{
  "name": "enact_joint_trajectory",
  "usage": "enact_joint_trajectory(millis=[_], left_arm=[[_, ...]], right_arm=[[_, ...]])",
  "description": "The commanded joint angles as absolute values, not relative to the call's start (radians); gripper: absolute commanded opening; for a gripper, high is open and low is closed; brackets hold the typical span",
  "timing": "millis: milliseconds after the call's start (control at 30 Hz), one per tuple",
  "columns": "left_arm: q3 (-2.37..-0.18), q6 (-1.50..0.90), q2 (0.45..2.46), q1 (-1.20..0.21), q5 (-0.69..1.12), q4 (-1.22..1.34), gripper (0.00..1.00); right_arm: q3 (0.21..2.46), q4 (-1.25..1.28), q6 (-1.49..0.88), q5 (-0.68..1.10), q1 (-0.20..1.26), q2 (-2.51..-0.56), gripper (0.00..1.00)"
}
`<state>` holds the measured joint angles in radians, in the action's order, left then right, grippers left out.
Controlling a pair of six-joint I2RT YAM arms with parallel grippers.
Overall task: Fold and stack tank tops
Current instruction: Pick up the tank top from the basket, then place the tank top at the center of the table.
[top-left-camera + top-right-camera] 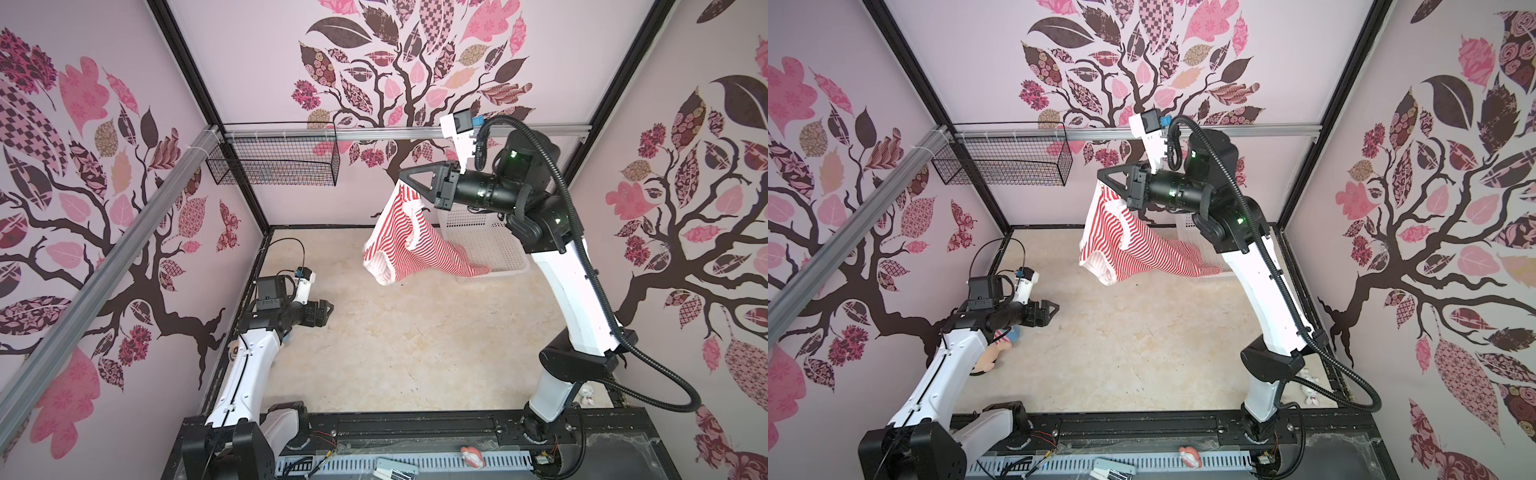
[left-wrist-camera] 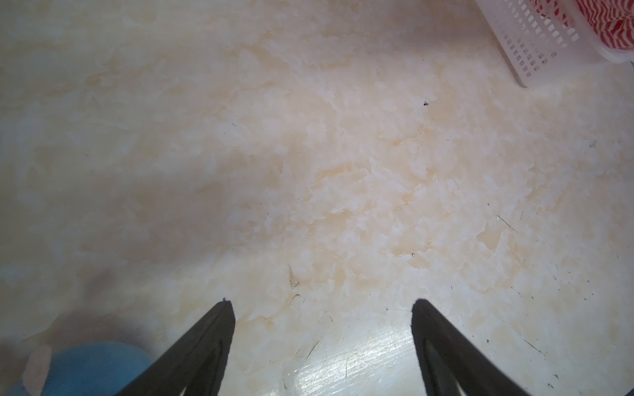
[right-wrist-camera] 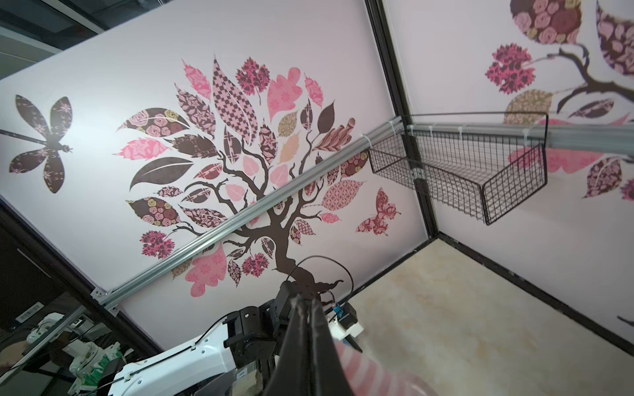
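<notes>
Right gripper (image 1: 402, 178), upper centre, clamped on striped tank top (image 1: 409, 245). Fabric hangs above table (image 1: 415, 340), tail trailing onto white basket (image 1: 505, 249) rim. Left gripper (image 1: 328, 310) low, centre-left.

You were working in a robot test cell of a lab, not in a home. Black frame posts (image 1: 189, 75) and an aluminium rail (image 1: 374, 134) held thin walls (image 1: 249, 50) with a printed tree pattern. A wire basket (image 1: 274, 162) hung on the rail. The left arm (image 1: 245, 365) and the right arm (image 1: 573, 299) stood on a black track (image 1: 415, 428) beside the marble-look tabletop (image 1: 415, 353).
</notes>
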<state>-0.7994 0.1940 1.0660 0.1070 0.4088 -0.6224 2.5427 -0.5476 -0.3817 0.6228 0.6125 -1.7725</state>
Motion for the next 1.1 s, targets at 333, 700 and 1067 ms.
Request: enact_joint_trajectory(millis=[333, 700, 1067], left_arm=[[-0.822, 0.167, 1.063, 0.112, 0.357, -0.568, 0.86], [-0.783, 0.176, 1.092, 0.112, 0.357, -0.526, 0.86], [-0.766, 0.178, 1.107, 0.113, 0.361, -0.497, 0.86]], right_arm=[[2.428, -0.162, -0.665, 0.882, 0.606, -1.543, 0.0], [1.922, 0.052, -0.698, 0.95, 0.591, -1.608, 0.0], [1.961, 0.235, -0.855, 0.983, 0.36, -2.044, 0.0]])
